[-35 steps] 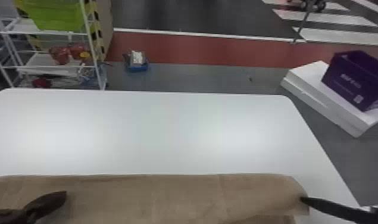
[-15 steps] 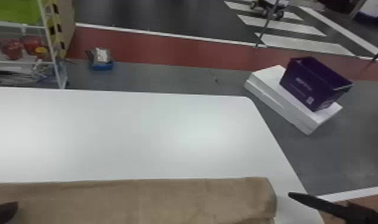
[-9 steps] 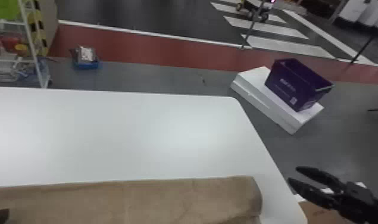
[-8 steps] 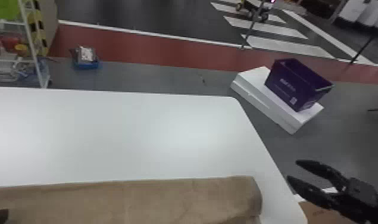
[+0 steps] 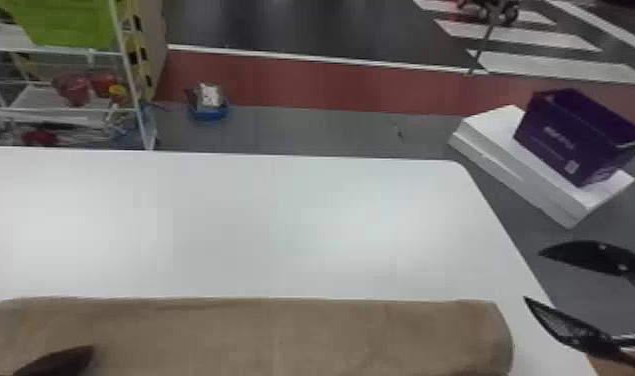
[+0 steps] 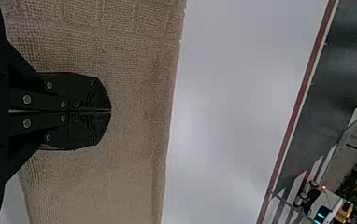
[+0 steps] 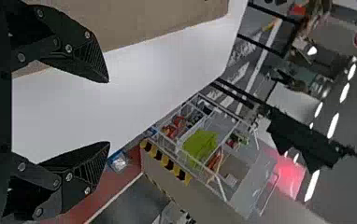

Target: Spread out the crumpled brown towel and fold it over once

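And here, low in the head view, the brown, soft-woven cloth towel (image 5: 281,335) is seen laid out in a long, broad band on the smooth white surface (image 5: 261,220), its far edge drawn nearly straight. The left gripper (image 5: 88,353) is held over the band near its nine o'clock end, fingers pressed together, with most of the cloth stretched away towards three o'clock; whether the cloth is touched cannot be told. The right gripper (image 5: 532,275) is held apart from the towel, fingers spread wide, by the surface's three o'clock edge; from there the towel's rounded end is found close by, at about seven o'clock. Beyond the surface, at two o'clock from the towel, an open purple box (image 5: 556,140) is propped on white slabs (image 5: 511,165); at eleven, a white wire rack (image 5: 56,50) is seen.
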Controlling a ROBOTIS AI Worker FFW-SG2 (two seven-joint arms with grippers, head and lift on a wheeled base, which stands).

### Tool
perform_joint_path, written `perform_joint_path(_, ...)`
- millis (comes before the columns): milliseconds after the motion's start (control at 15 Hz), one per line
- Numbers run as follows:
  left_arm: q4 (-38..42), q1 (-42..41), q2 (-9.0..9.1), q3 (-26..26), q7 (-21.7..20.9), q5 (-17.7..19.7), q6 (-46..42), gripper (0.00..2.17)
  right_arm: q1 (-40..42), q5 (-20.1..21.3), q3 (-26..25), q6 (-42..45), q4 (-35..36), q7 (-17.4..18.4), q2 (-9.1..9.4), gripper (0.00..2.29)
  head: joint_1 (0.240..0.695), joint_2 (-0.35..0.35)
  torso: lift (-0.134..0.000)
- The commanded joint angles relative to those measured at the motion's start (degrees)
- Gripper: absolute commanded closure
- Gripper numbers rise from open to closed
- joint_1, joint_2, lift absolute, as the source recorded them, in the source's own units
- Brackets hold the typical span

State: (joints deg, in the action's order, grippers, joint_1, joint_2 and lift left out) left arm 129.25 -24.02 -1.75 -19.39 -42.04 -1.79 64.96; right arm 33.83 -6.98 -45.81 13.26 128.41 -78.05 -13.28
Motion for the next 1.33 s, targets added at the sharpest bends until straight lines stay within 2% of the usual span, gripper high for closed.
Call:
perform_joint_path(0,0.0,0.0,0.00,-0.3,-0.2,-0.3,2.1,1.88,3.5,6.5,2.7,5.4,3.9,-0.3,-2.01,0.62,0.695,-0.121,-0.123)
perform_joint_path(333,0.2,-0.2,0.26,0.2,-0.4,-0.2,3.7,1.88,6.2,19.8,9.1,7.9,4.5,-0.3,-4.73,0.65,0.695,-0.035,-0.123)
perform_joint_path(533,0.7,-0.4,0.26,0.2,-1.1,-0.1,4.4,1.88,3.5,26.8,13.8,6.3,-1.2,-0.3,-6.67,0.70,0.695,-0.039,-0.123)
perform_joint_path(733,1.2,-0.8,0.35,0.1,-1.4,-0.2,5.0,1.88,0.9,31.5,18.1,4.2,-6.3,-0.3,-8.51,0.71,0.695,-0.062,-0.123)
perform_joint_path(800,1.4,-0.8,0.35,0.1,-1.4,-0.2,5.0,1.88,0.8,31.7,18.2,3.8,-7.1,-0.3,-8.60,0.82,0.695,-0.072,-0.123)
perform_joint_path(1000,3.6,-1.1,0.61,-0.9,-1.6,0.9,4.6,1.88,0.6,31.8,18.9,1.0,-7.7,-0.3,-9.83,0.82,0.695,-0.081,-0.123)
perform_joint_path(1133,7.2,-1.3,0.79,-3.2,-1.7,4.2,4.4,1.88,1.0,31.8,18.9,-0.4,-8.0,-0.3,-10.71,0.82,0.695,-0.086,-0.123)
perform_joint_path(1267,10.8,-1.7,1.05,-3.4,-1.8,5.4,4.8,1.88,1.0,31.8,18.9,-1.6,-9.1,-0.3,-11.50,0.82,0.695,-0.095,-0.123)
